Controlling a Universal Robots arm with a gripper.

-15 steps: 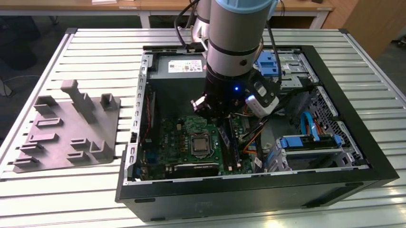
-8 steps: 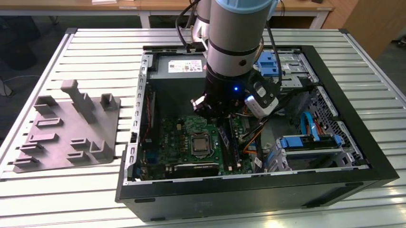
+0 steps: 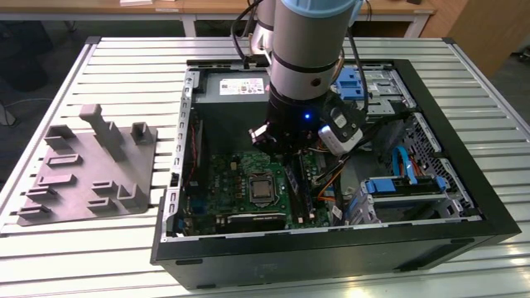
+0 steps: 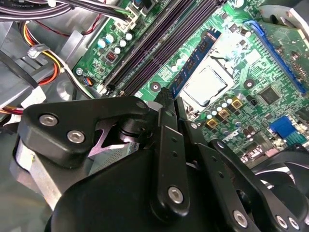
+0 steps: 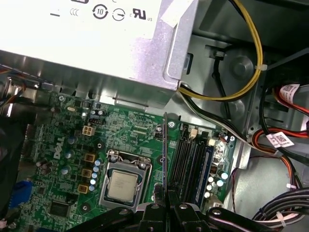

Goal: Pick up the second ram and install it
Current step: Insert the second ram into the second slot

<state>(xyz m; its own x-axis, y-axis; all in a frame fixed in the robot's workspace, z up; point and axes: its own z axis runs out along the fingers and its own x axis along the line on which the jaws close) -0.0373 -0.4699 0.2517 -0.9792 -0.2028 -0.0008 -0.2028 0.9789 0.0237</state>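
Note:
My gripper (image 3: 290, 156) is down inside the open computer case (image 3: 463, 205), over the green motherboard (image 3: 236, 171). It is shut on the second ram (image 4: 194, 62), a thin dark blue board with black chips that sticks out beyond the fingertips. In the first wrist view the ram (image 5: 165, 150) shows edge-on, rising from the gripper (image 5: 166, 207). It hangs above the board between the CPU socket (image 5: 120, 186) and the long black memory slots (image 5: 186, 159). Whether it touches a slot I cannot tell. Another blue stick (image 5: 208, 166) sits in an outer slot.
The silver power supply (image 5: 96, 38) lies beyond the board. Yellow, red and black cables (image 5: 277, 140) crowd the case side by the slots. Drive cages with blue parts (image 3: 398, 186) fill the exterior view's right. A grey fixture tray (image 3: 83, 167) lies on the slatted table at the left.

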